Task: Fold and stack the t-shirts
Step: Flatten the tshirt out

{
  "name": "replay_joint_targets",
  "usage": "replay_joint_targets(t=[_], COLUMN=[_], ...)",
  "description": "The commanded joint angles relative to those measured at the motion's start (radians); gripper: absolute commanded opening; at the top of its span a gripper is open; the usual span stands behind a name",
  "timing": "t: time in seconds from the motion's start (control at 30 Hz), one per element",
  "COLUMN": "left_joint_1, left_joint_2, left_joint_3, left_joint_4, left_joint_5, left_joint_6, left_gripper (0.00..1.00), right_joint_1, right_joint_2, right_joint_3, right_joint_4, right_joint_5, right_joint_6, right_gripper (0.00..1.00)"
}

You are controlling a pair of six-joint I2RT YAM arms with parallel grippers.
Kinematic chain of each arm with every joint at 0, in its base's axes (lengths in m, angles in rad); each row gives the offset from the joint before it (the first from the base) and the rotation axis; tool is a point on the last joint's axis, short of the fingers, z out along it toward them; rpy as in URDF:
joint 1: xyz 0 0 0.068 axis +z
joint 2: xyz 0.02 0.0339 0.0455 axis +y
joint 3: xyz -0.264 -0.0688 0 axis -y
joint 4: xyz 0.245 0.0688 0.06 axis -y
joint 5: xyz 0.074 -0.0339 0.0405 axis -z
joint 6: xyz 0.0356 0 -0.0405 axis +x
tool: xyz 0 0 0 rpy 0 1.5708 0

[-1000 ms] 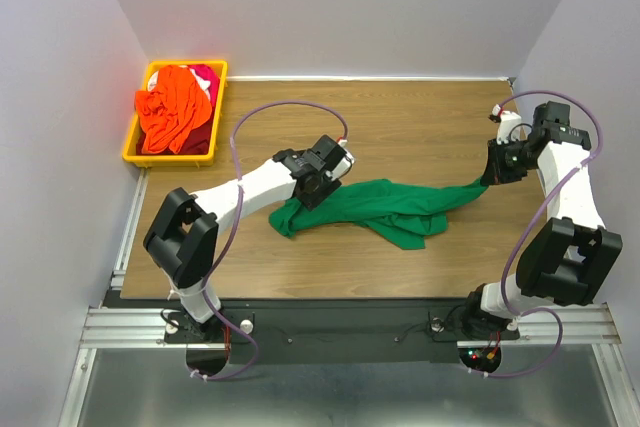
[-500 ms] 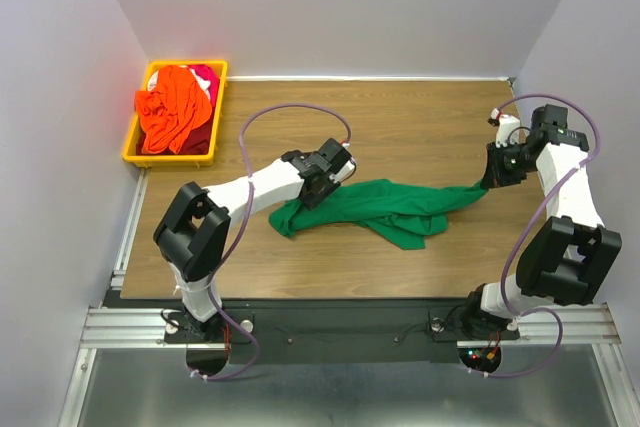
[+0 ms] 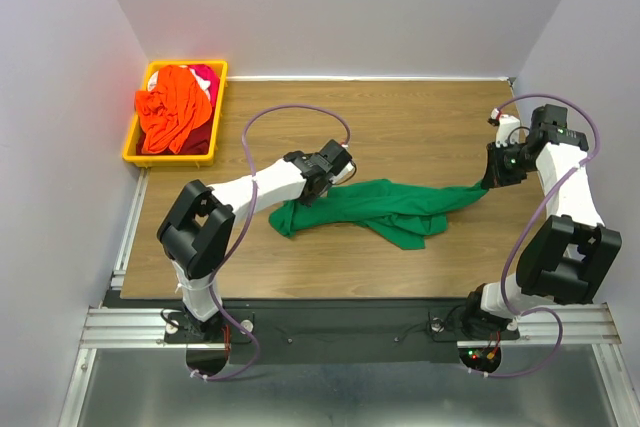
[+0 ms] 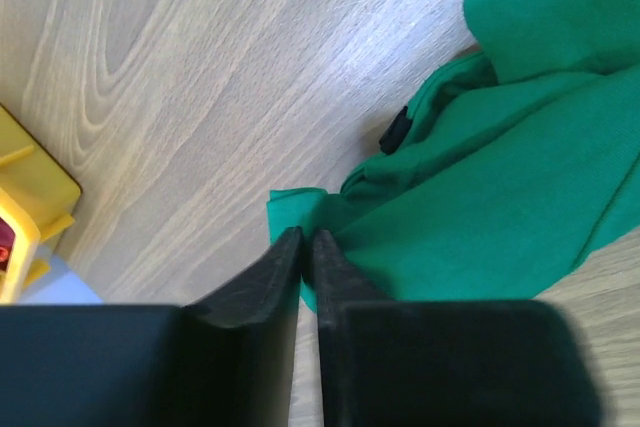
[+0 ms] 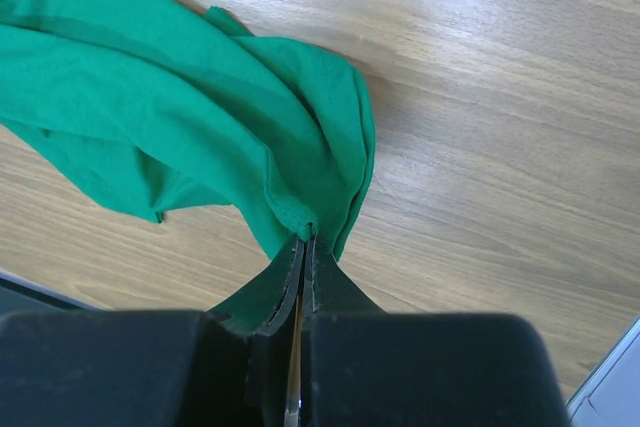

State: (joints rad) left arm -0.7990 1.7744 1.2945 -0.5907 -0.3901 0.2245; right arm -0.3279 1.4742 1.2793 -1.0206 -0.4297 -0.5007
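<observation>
Top cam: green t-shirt (image 3: 390, 207) lies crumpled across the bench (image 3: 420, 127) ctr, stretched left to right. Its right end runs as a thin strip up to the right hand (image 3: 490, 180). The left hand (image 3: 338, 167) sits just above the shirt's upper-left edge. The orange t-shirt (image 3: 172, 107) is heaped in the yellow bin (image 3: 140, 155) at the far-left corner, w/ the red-pink t-shirt (image 3: 207, 73) partly under it, well apart from both hands.

Left wrist cam: left hand (image 4: 305, 242) has its fingers pressed together, only a thin slit btwn them, no cloth seen in the slit. The tips sit over a corner of the green t-shirt (image 4: 500, 197), and the rest of the cloth spreads to the right. Bin (image 4: 30, 187) corner shows at the left edge.

Right wrist cam: right hand (image 5: 302, 245) is pinching a bunched fold of the green t-shirt (image 5: 200, 107) at its tips. The cloth fans away up and left over the bench (image 5: 480, 97).
</observation>
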Motion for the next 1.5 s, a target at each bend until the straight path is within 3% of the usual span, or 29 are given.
replay_joint_targets(t=[0.0,0.1,0.27,0.43,0.53,0.8,1.13,1.47], left_joint_1=[0.014,0.066,0.228,0.418,0.46,0.632,0.636,0.636], left_joint_2=[-0.024,-0.056,-0.185,-0.28,-0.306,-0.475,-0.748,-1.044], left_joint_3=[0.035,0.06,0.162,0.334,0.393,0.479,0.421,0.446], left_joint_4=[-0.015,-0.021,-0.015,-0.001,0.047,0.244,0.457,0.488], left_joint_5=[-0.033,-0.013,0.098,0.327,0.385,0.607,0.533,0.459], left_joint_6=[-0.005,0.009,0.102,0.191,0.207,0.124,0.059,0.072], left_gripper=[0.12,0.0,0.0,0.0,0.0,0.0,0.0,0.0], right_joint_1=[-0.005,-0.005,-0.007,-0.008,-0.008,-0.008,-0.008,-0.008], right_joint_2=[-0.006,-0.008,-0.005,0.027,0.055,0.019,-0.199,-0.376], right_joint_3=[0.003,0.014,0.081,0.318,0.487,0.791,0.911,0.951], right_joint_4=[0.031,0.033,0.053,0.082,0.097,0.204,0.418,0.505], right_joint_5=[0.008,0.022,0.04,0.04,0.039,0.118,0.325,0.425], right_joint_6=[-0.007,-0.004,0.02,0.091,0.132,0.217,0.235,0.166], right_gripper=[0.01,0.01,0.01,0.01,0.01,0.01,0.01,0.01])
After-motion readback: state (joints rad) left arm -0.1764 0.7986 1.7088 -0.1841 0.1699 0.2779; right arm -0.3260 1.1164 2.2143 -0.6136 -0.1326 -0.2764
